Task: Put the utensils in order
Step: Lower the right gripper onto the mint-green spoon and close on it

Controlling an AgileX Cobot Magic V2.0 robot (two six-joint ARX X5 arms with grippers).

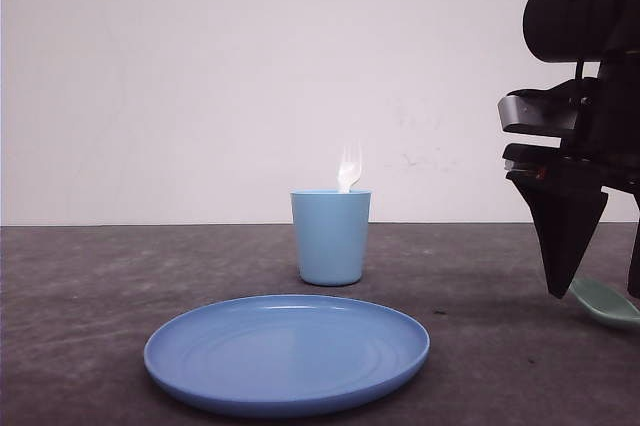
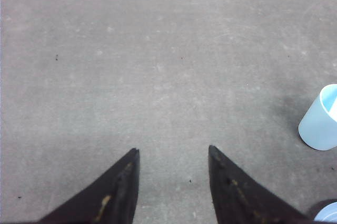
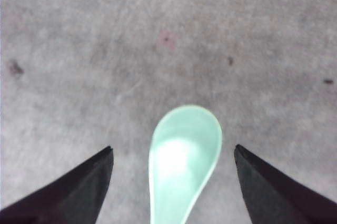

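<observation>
1 fork [image 1: 349, 168], 1 spoon [image 3: 183, 161], 1 cup [image 1: 331, 237], 1 plate [image 1: 287, 352].

1. The right arm [image 1: 585, 66] is seen as black throughout, with a rounded cylindrical housing at the top and a grey plate below it.
2. A thin black cable is seen beside the housing.
3. The right gripper [image 1: 598, 291] is formed of tapered black fingers.
4. On the left gripper [image 2: 174, 187], pointed black fingers [image 2: 118, 192] are marked by pale scuffs.

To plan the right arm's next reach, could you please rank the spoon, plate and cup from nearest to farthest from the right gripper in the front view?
1. Spoon, on the table directly beneath the right gripper.
2. Plate, front centre.
3. Cup, behind the plate.
</observation>
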